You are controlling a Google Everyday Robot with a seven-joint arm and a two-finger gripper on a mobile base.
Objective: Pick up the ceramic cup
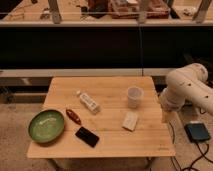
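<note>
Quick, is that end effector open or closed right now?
End effector: cannot be told. It hangs beside the table, apart from the ceramic cup.

Looks like a robot lab: wooden table (107, 144), cluttered benches (100, 11) behind, floor cables (201, 152), the arm's (186, 86) gripper (165, 116) beside the table's right edge.

1. No text, brand, number or sign can be read anywhere in the view.
2. The bottle (88, 101) lying on the wooden table (110, 85) shows no legible print.
3. The gripper (165, 116), at the table's right edge beside the ceramic cup (134, 96), bears no readable marking.
</note>
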